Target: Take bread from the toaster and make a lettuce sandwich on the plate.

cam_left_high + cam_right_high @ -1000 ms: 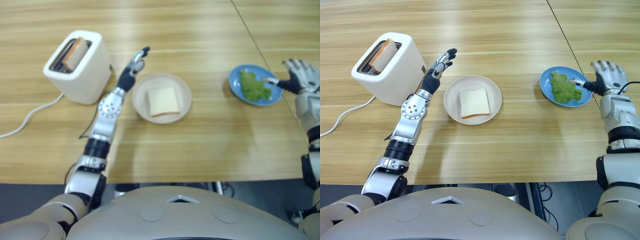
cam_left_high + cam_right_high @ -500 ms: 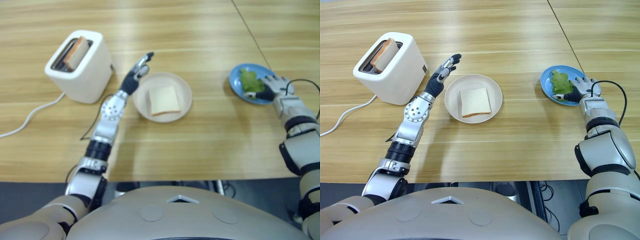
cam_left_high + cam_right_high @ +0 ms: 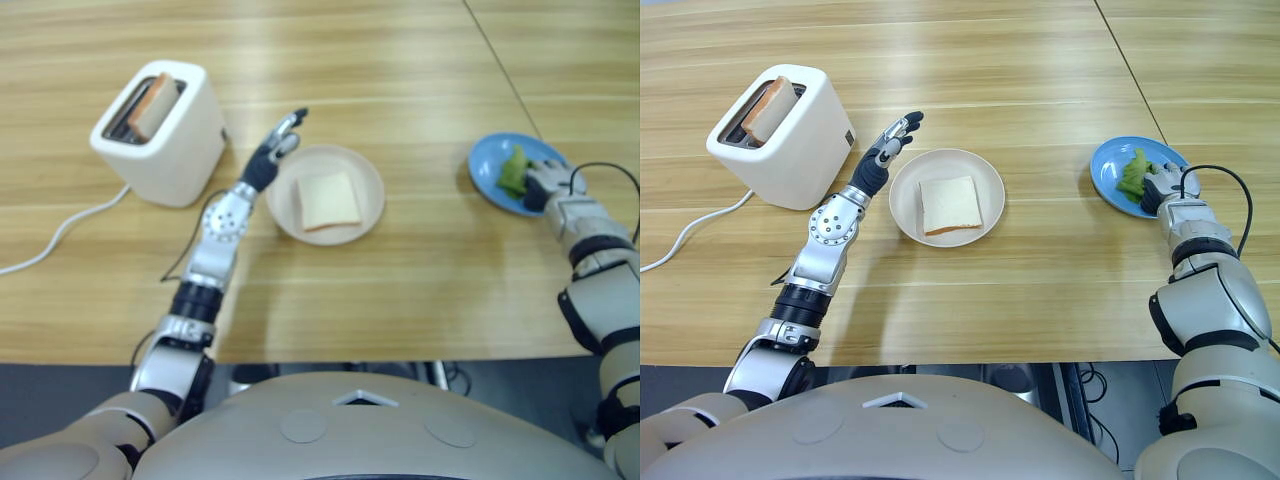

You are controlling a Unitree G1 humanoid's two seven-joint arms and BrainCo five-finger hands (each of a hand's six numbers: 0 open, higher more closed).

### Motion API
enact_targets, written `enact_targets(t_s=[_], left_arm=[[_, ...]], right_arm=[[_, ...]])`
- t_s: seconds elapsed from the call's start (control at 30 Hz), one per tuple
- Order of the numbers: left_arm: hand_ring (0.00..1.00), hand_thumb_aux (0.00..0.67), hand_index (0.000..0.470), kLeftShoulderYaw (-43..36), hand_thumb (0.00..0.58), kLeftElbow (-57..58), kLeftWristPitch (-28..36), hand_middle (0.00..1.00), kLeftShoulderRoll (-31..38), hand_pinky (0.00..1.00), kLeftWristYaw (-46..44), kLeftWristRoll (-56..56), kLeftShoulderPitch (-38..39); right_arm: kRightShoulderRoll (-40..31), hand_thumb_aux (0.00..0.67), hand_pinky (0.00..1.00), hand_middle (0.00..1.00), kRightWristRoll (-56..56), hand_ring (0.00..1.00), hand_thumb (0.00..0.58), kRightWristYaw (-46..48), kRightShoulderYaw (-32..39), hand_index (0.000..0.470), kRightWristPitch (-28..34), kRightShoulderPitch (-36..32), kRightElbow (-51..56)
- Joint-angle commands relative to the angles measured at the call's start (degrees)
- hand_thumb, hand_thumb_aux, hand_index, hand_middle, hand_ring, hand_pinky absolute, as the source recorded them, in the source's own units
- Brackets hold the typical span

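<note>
A white toaster [image 3: 780, 135] stands at the left with one bread slice [image 3: 765, 100] sticking out of a slot. On the beige plate [image 3: 905, 210] in the middle lies a white bread slice [image 3: 948, 205]. My left hand [image 3: 888, 148] hovers open between toaster and beige plate, fingers stretched forward and touching neither. At the right a blue plate [image 3: 1106, 165] carries green lettuce [image 3: 1130, 175]. My right hand [image 3: 1162, 186] rests on that plate's right side with its fingers curled on the lettuce, which is bunched against them.
The toaster's white cord [image 3: 685, 240] trails left toward the front table edge. A black cable [image 3: 1232, 185] loops by my right wrist. A dark seam [image 3: 1130, 70] in the wooden tabletop runs back from the blue plate.
My right hand came in from the right onto the blue plate and closed on the lettuce, bunching it; the blue plate slid slightly right. My left hand edged a little toward the beige plate.
</note>
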Motion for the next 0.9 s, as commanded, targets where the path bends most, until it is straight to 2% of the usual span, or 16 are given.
enact_targets(t_s=[0.03, 0.07, 0.1, 0.13, 0.17, 0.2, 0.37, 0.43, 0.5, 0.6, 0.7, 0.8, 0.9], left_arm=[[0.0, 0.0, 0.0, -0.27, 0.0, 0.54, 0.59, 0.0, 0.39, 0.0, -0.33, 0.44, 0.05], [0.0, 0.0, 0.0, -0.27, 0.0, 0.62, 0.56, 0.0, 0.4, 0.0, -0.32, 0.45, 0.04], [0.0, 0.0, 0.0, -0.25, 0.0, 0.71, 0.51, 0.0, 0.41, 0.0, -0.3, 0.46, 0.03], [0.0, 0.0, 0.0, -0.19, 0.0, 0.76, 0.43, 0.0, 0.43, 0.0, -0.26, 0.43, 0.05], [0.0, 0.0, 0.0, -0.04, 0.0, 0.66, 0.31, 0.0, 0.47, 0.0, -0.18, 0.35, 0.12], [0.0, 0.0, 0.0, 0.17, 0.0, 0.43, 0.18, 0.0, 0.5, 0.0, -0.01, 0.28, 0.2], [0.0, 0.0, 0.0, 2.22, 0.0, 0.03, -0.47, 0.0, 0.62, 0.0, 1.16, -0.86, -0.1], [0.0, 0.0, 0.0, 3.42, 0.0, 0.02, -0.68, 0.0, 0.65, 0.0, 1.58, -1.66, -0.26], [0.0, 0.0, 0.0, 4.85, 0.0, 0.3, -0.79, 0.0, 0.76, 0.0, 2.05, -2.79, -0.63], [0.0, 0.0, 0.0, 7.02, 0.0, 1.83, -0.99, 0.0, 0.99, 0.0, 2.79, -4.12, -1.59], [0.0, 0.0, 0.0, 9.55, 0.0, 3.42, -1.1, 0.0, 0.76, 0.0, 3.28, -6.49, -2.48], [0.0, 0.0, 0.0, 12.16, 0.0, 5.73, -0.98, 0.0, 0.51, 0.0, 4.01, -8.9, -3.63], [0.0, 0.0, 0.0, 13.37, 0.0, 7.56, -1.36, 0.0, 0.34, 0.0, 4.34, -9.92, -4.5]], right_arm=[[0.46, 0.67, 0.0, 0.0, 1.03, 0.0, 0.58, 1.5, 0.56, 0.46, -1.64, 1.7, 0.82], [0.36, 0.67, 0.15, 0.15, 1.36, 0.15, 0.58, 1.2, 0.47, 0.46, -1.86, 1.66, 0.72], [0.2, 0.67, 0.15, 0.15, 1.78, 0.15, 0.58, 0.69, 0.24, 0.46, -2.14, 1.64, 0.59], [-0.07, 0.67, 0.59, 0.59, 2.22, 0.59, 0.58, -0.18, -0.12, 0.46, -2.57, 1.53, 0.36], [-0.45, 0.67, 0.87, 0.87, 2.69, 0.87, 0.58, -1.12, -0.48, 0.46, -3.09, 1.35, 0.07], [-0.77, 0.67, 1.0, 1.0, 3.12, 1.0, 0.58, -2.18, -0.71, 0.46, -3.61, 1.32, -0.22], [-3.71, 0.67, 1.0, 1.0, 4.96, 1.0, 0.58, -10.01, -2.15, 0.46, -8.33, 1.71, -4.59], [-5.2, 0.67, 1.0, 1.0, 5.59, 1.0, 0.58, -13.14, -3.16, 0.46, -10.51, 2.88, -9.31], [-7.06, 0.67, 1.0, 1.0, 6.24, 1.0, 0.58, -15.0, -4.75, 0.46, -11.61, 5.89, -18.49], [-9.86, 0.67, 1.0, 1.0, 6.93, 1.0, 0.58, -12.77, -9.27, 0.46, -8.56, 13.75, -40.72], [-9.61, 0.67, 1.0, 1.0, 5.59, 1.0, 0.58, -8.69, -12.55, 0.46, -4.4, 19.15, -58.41], [-6.18, 0.67, 1.0, 1.0, 3.12, 1.0, 0.58, -3.72, -12.06, 0.46, -1.52, 20.0, -70.56], [-1.34, 0.67, 1.0, 1.0, 0.67, 1.0, 0.58, -0.19, -9.97, 0.46, -0.79, 19.07, -75.18]])
